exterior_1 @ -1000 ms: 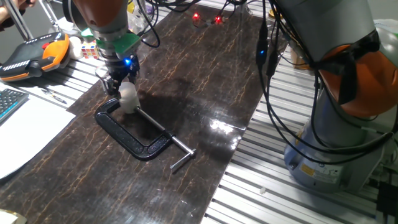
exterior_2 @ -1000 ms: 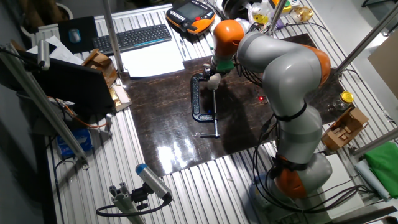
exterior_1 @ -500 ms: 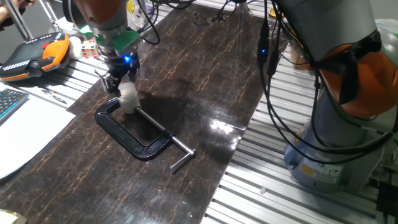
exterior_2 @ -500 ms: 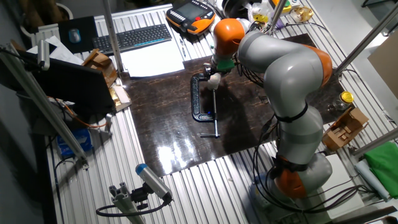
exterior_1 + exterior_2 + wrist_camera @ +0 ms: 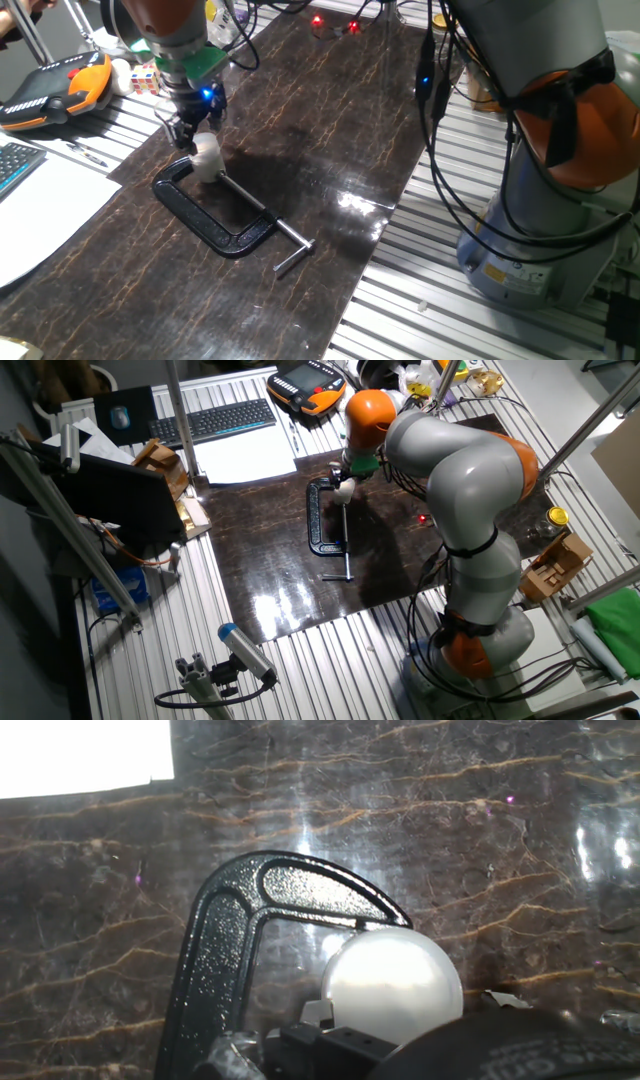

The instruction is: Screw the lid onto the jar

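**Lid over the clamped jar: keep it square while turning**

The gripper [image 5: 197,134] stands directly over the whitish lid [image 5: 392,986], and in the fixed views its fingers reach down to the cap's top. Whether they are pinched on the lid's rim or merely close around it I cannot tell: the hand view shows the round cap face, with dark parts of the gripper along the bottom edge.

The lid sits on top of the jar [image 5: 207,163], which is held in the mouth of the black C-clamp [image 5: 212,213]. The clamp lies flat on the dark marbled tabletop [image 5: 330,130], toward the edge nearest the keyboard [image 5: 216,421] and teach pendant [image 5: 50,88], with its screw handle pointing away toward the middle.

By my judgement the step in hand is closing the gripper on the lid for the threading. To do it well, the lid should stay level with the jar mouth, with light downward pressure and rotation about the jar's own axis; a tilt would risk cross-threading. The clamp should take the twist, so the jar need not be gripped.
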Robot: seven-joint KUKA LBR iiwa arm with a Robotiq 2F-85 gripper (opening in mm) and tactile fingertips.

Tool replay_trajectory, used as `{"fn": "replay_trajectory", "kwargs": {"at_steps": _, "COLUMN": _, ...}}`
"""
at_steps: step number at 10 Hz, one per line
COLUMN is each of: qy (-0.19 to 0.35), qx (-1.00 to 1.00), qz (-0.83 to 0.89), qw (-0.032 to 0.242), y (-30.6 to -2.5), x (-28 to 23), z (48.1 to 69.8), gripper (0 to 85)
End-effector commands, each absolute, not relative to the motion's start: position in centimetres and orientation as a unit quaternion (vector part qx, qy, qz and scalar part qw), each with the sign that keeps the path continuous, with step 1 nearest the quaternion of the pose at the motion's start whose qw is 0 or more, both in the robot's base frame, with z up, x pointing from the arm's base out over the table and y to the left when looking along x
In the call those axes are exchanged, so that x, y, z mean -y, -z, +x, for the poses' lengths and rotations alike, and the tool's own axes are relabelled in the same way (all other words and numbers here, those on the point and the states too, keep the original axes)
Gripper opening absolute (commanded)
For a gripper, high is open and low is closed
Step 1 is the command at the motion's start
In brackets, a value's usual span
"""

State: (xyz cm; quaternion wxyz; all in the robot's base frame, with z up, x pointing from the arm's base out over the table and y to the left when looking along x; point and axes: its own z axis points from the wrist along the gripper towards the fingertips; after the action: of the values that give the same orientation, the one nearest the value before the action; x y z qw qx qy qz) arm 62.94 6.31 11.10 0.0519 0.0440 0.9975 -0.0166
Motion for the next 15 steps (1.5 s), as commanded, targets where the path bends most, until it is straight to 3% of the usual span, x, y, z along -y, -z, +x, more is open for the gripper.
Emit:
{"fn": "replay_trajectory", "kwargs": {"at_steps": 1, "qy": 0.017, "qx": -0.998, "qz": 0.044, "qw": 0.052, "y": -11.2, "x": -6.2, "z": 62.9, "gripper": 73.3}}
{"fn": "replay_trajectory", "kwargs": {"at_steps": 6, "qy": 0.018, "qx": -0.998, "qz": 0.037, "qw": 0.055, "y": -11.4, "x": -4.6, "z": 61.9, "gripper": 67.3}}
{"fn": "replay_trajectory", "kwargs": {"at_steps": 15, "qy": 0.018, "qx": -0.997, "qz": 0.035, "qw": 0.061, "y": -10.5, "x": -3.2, "z": 62.0, "gripper": 67.7}}
